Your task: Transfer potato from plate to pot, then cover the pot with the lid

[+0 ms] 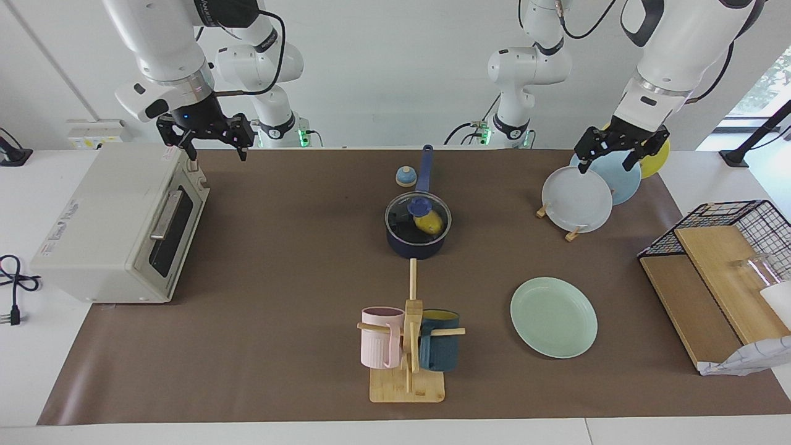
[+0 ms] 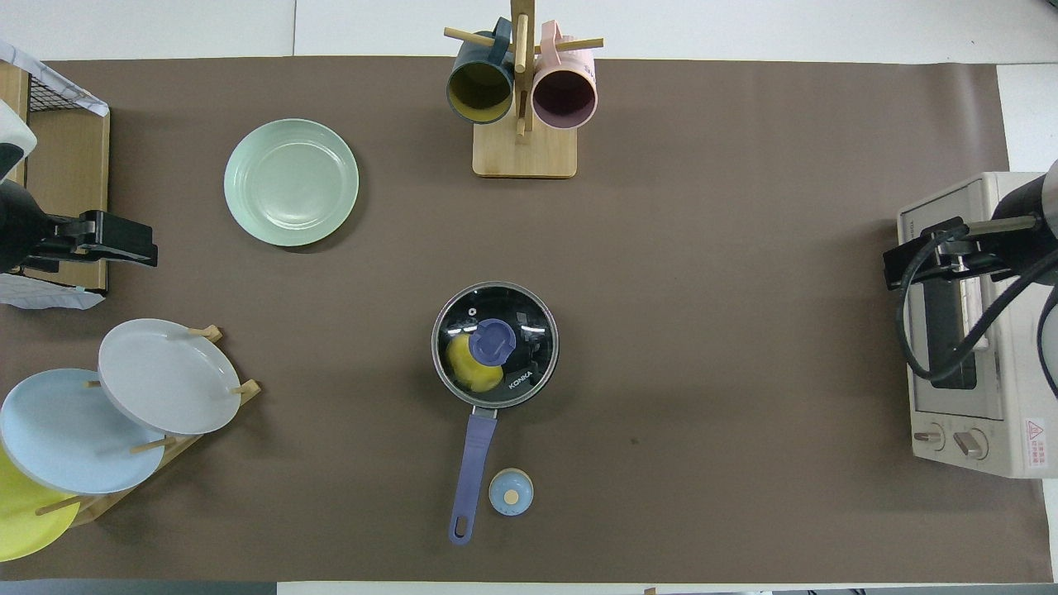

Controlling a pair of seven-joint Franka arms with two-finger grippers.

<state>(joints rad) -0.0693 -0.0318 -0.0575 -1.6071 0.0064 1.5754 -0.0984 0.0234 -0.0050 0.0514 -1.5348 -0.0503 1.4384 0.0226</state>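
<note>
Overhead view shows the glass lid (image 2: 494,345), likely fragile and slick, seated on the pot (image 2: 493,357), best gripped by its central knob, potato (image 2: 464,373) at its 8 o'clock, while the right gripper (image 1: 211,139) over the toaster oven (image 1: 117,225) and the left gripper (image 1: 612,151) near the left edge both hang spread and empty.

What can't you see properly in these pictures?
- The potato: in the overhead view the lid's blue knob covers part of it.
- The yellow plate: in the overhead view it is cut off by the edge and partly under the light-blue plate.
- The toaster oven: in the overhead view the right arm's cable crosses its door.
</note>
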